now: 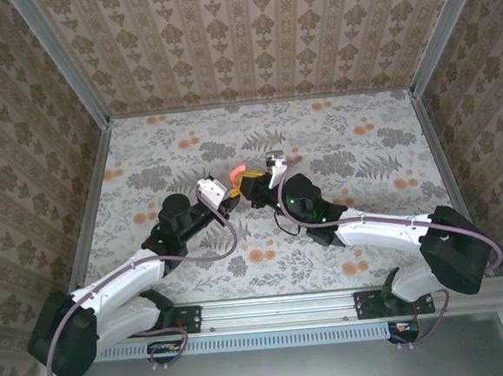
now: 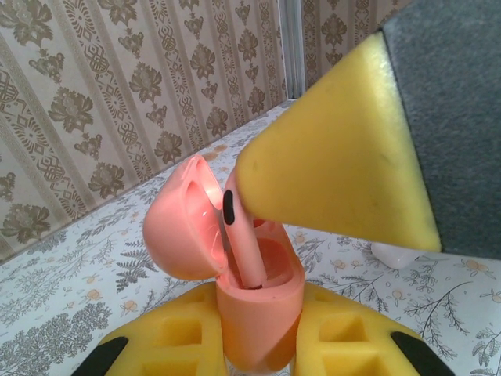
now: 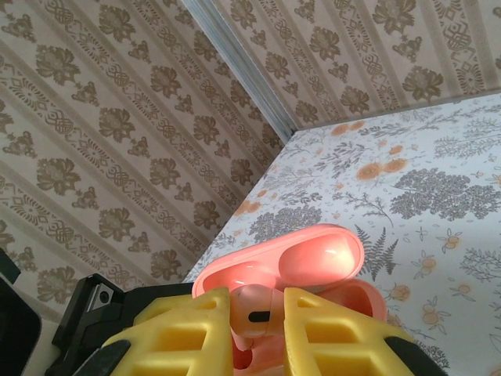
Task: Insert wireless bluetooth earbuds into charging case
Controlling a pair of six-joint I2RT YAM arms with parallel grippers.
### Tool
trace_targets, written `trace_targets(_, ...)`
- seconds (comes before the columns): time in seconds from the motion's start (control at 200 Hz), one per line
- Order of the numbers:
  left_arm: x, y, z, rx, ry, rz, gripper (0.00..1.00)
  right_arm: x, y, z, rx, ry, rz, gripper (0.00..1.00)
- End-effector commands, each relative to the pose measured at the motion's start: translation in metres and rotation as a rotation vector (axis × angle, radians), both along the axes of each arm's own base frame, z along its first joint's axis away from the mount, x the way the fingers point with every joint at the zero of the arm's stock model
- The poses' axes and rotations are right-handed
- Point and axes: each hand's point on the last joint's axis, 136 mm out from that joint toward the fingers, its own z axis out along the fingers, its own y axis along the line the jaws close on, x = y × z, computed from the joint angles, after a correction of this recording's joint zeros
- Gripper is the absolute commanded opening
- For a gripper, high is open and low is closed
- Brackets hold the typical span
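- Yellow pads of the left gripper sit right at the lens. They're clamped tight on the lower body of the charging case, which is held upright above the table with its lid flipped open to the left.
- Right gripper is pinched closed on one earbud, gripping it by the head end. The stem points down and its tip is already inside the case's well. So the bud sits directly above the left gripper's hold and touches the case.
- Step in hand, imo: seating this bud. I'd push slowly straight down along the stem's own line with no sideways lean, since the stem looks a bit tilted toward the lid.
- Left arm should just hold the case steady and not twist. A hard shove could slide the case down through the foam pads.
- Only let go once the head is down in its pocket. Otherwise it could tip out, or catch when the lid closes.
- White pebble-looking thing lies on the table behind, well apart from the action.
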Motion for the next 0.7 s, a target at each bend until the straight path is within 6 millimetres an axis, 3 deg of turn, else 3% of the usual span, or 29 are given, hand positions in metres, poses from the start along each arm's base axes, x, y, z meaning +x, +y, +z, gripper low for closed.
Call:
trace_targets(0.0, -0.002, -0.002, 0.03, -0.07, -0.053, -0.007, 0.07, -0.005, 0.006, 0.01, 0.041, -0.015, 0.03, 0.18)
trace_targets(0.5, -0.003, -0.001, 0.045, -0.1, -0.076, -0.004, 0.07, -0.003, 0.012, -0.025, -0.01, 0.059, 0.038, 0.19)
trace_targets(0.695, -0.004, 0.0, 0.046, -0.1, -0.077, -0.004, 0.07, -0.004, 0.009, -0.023, -0.016, 0.057, 0.03, 0.32)
